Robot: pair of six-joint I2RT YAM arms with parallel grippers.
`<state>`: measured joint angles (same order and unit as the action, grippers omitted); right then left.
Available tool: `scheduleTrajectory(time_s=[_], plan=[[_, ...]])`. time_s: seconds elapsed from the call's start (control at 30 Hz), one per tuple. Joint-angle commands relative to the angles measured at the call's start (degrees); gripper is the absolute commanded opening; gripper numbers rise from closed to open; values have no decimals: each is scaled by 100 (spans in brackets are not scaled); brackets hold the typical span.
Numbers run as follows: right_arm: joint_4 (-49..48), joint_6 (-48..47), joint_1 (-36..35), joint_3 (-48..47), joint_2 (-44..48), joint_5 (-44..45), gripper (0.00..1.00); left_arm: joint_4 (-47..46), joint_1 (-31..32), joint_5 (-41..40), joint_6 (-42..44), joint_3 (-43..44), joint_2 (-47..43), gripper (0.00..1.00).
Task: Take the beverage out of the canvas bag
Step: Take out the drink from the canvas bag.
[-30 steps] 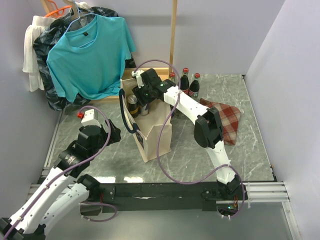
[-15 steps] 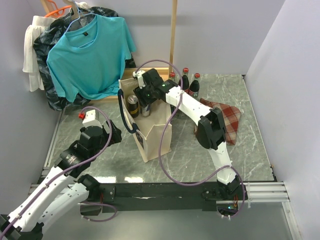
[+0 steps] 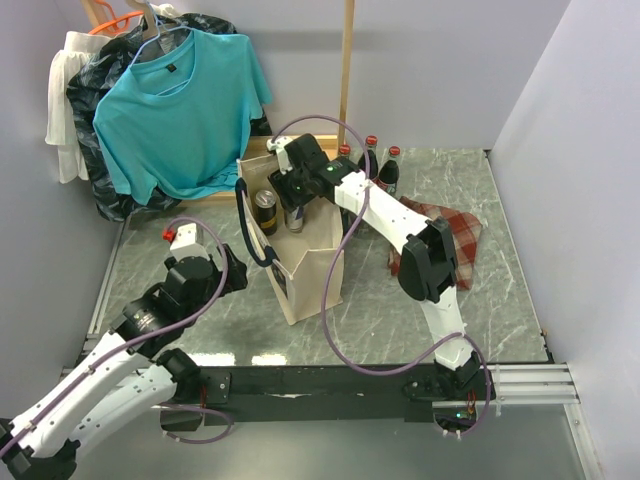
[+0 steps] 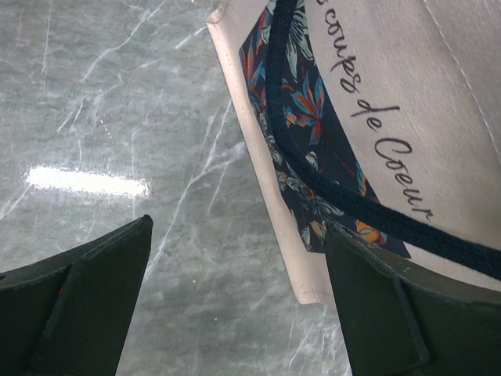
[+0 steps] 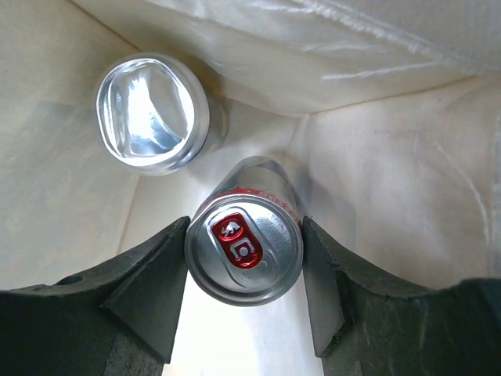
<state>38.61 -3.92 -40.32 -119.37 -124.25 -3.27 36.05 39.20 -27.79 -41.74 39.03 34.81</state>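
Observation:
The cream canvas bag [image 3: 312, 268] with navy handles stands open at the table's middle. My right gripper [image 3: 292, 203] reaches down into it. In the right wrist view its jaws [image 5: 244, 258] press both sides of a silver beverage can with a red tab [image 5: 244, 249]. A second silver-topped can [image 5: 150, 113] stands beside it in the bag and shows dark in the top view [image 3: 265, 208]. My left gripper [image 3: 236, 272] is open and empty, raised above the table at the bag's left side. The bag's printed side [image 4: 407, 102] and navy handle [image 4: 329, 188] show in the left wrist view.
Three dark bottles with red caps [image 3: 370, 160] stand behind the bag. A red plaid cloth [image 3: 452, 238] lies to the right under my right arm. A teal shirt [image 3: 185, 110] and other clothes hang at the back left by a wooden post [image 3: 347, 70].
My left arm has moved a little right, towards the bag. My right gripper has shifted slightly inside the bag's mouth, still around the can.

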Motion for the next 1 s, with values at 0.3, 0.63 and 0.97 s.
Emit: scheduleTrajectory(time_s=[0.3, 0.63, 0.97], plan=[[199, 111, -416, -719, 647, 819, 0, 42, 298, -192, -142, 211, -615, 96], [182, 366, -539, -315, 1077, 1232, 0, 42, 650, -297, -186, 193, -897, 96], [208, 514, -600, -17, 1455, 1460, 0, 174, 826, -534, -274, 237, -958, 96]])
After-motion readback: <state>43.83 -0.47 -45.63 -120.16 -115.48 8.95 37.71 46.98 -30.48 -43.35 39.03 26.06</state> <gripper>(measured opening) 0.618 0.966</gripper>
